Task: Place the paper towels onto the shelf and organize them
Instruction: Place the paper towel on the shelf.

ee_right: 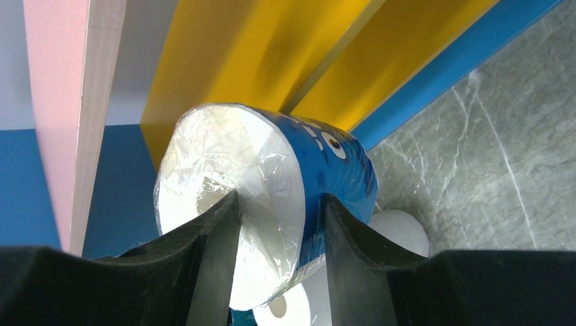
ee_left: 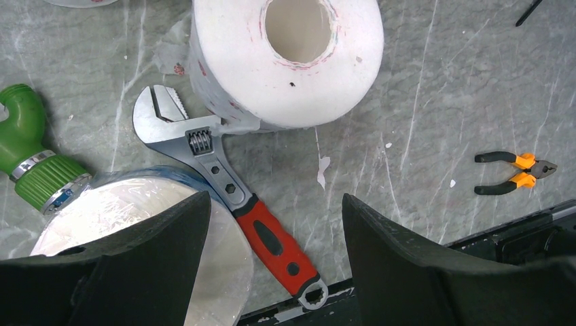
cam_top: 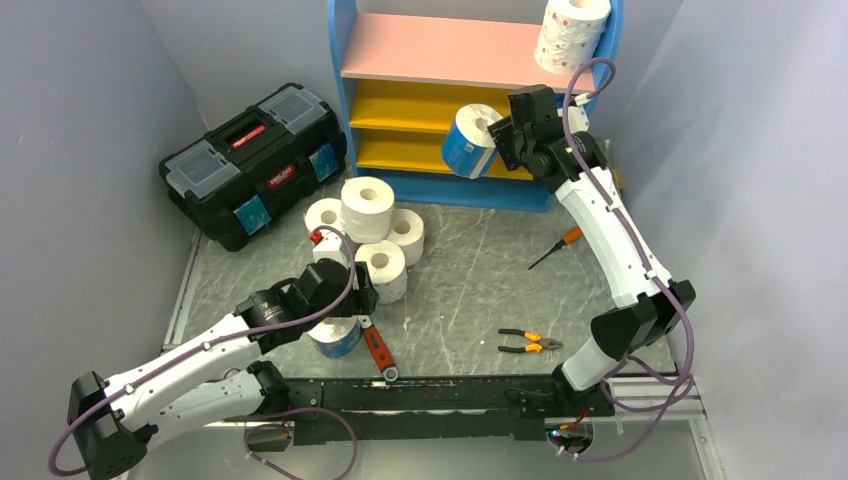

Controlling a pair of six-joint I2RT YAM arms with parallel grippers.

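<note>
My right gripper is shut on a blue-wrapped paper towel roll, one finger in its core and one outside. It holds the roll tilted in the air before the yellow boards of the shelf. A pink-dotted roll stands on the pink top board at the right. Several plain rolls are piled on the table. My left gripper hangs open above another blue-wrapped roll, beside a plain roll; nothing is between its fingers.
A black toolbox sits at the back left. A red-handled wrench lies against the near rolls. Pliers and an orange screwdriver lie to the right. A green nozzle lies left of the wrapped roll.
</note>
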